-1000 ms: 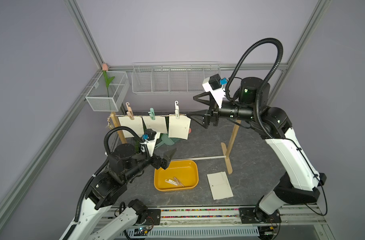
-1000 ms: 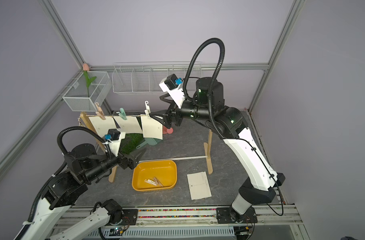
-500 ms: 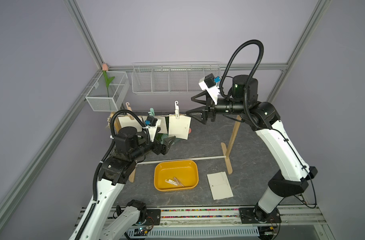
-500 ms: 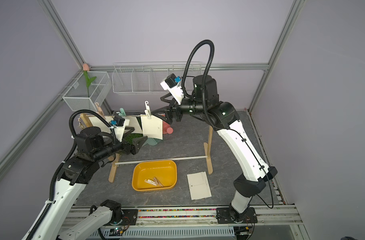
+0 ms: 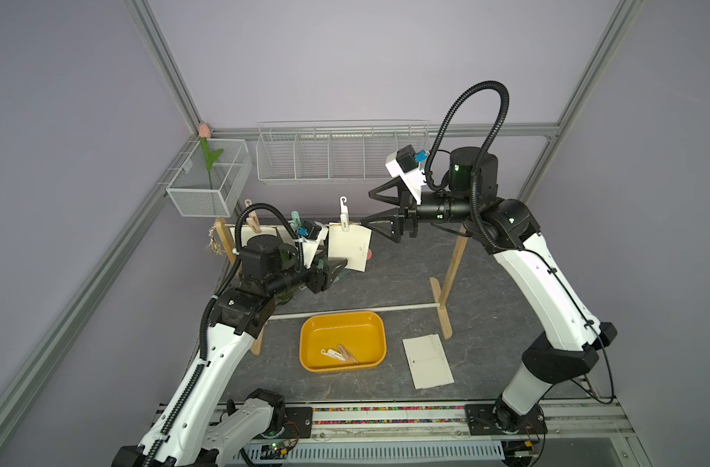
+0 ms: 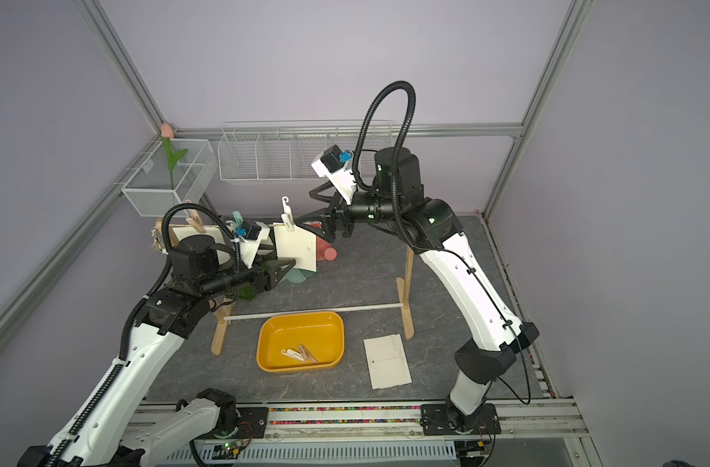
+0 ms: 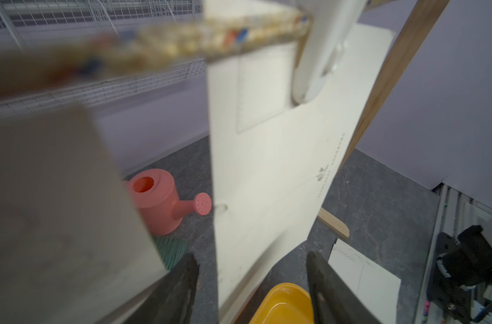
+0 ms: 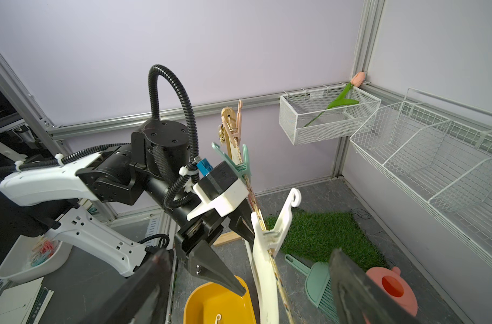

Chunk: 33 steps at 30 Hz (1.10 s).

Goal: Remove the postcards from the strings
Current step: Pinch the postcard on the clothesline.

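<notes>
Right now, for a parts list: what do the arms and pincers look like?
The left arm and right arm have white shells, black joints. A black ribbed hose loops to each white, blue-plugged wrist camera. The left pincer and right pincer have black tapered fingers.

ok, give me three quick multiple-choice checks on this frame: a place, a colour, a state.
1. The loose postcard lies: A on the table beside the yellow tray; B inside that tray; C in a wire basket.
2. The clothespin nearest the right gripper is: A teal; B white; C pink.
3. That gripper's fingers are: A shut on a postcard; B shut on nothing; C open.
A, it lies flat beside the tray; B, a white peg by the fingers; C, wide gap in both top views.
</notes>
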Motion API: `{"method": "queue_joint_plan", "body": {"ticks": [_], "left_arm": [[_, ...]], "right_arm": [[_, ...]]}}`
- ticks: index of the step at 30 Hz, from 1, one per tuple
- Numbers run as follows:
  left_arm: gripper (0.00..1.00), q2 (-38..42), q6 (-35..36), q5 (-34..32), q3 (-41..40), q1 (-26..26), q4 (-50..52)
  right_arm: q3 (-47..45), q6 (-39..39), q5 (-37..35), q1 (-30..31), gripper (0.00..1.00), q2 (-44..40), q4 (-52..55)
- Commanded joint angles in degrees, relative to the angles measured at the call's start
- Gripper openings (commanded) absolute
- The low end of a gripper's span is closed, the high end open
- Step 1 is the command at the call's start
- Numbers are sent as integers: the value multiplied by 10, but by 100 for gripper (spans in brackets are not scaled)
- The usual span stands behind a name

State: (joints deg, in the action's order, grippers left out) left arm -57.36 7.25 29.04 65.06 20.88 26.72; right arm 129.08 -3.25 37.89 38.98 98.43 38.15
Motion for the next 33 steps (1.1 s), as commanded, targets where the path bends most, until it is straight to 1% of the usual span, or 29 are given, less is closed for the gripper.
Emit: {"method": "queue_joint_plan", "body": {"ticks": [1,5,9,13,20,27,30,33], "left_arm": [[53,7,15,14,0,-4,-17],[35,26,14,7,-16,-4,-22],[22,50,10,-4,-37,-4,-28],[7,57,7,-12,-45,-4,-30],[4,51,1,-7,-43,-4,-34],[1,46,-8,2,-42,-3,-40],[0,46,-9,3,-42,-4,-39],[0,48,-12,3,-42,-4,-40]], "right_arm": [[-11,4,17,-3,89,-17,-20],[-10,5,18,-3,89,-12,-23],[-2,19,13,-3,89,1,-35],[7,47,2,-4,89,20,-59],[53,58,10,0,90,68,-49],[72,11,31,17,95,102,-35],[73,-9,38,27,100,111,-31],[72,-26,38,38,92,116,-29]]}}
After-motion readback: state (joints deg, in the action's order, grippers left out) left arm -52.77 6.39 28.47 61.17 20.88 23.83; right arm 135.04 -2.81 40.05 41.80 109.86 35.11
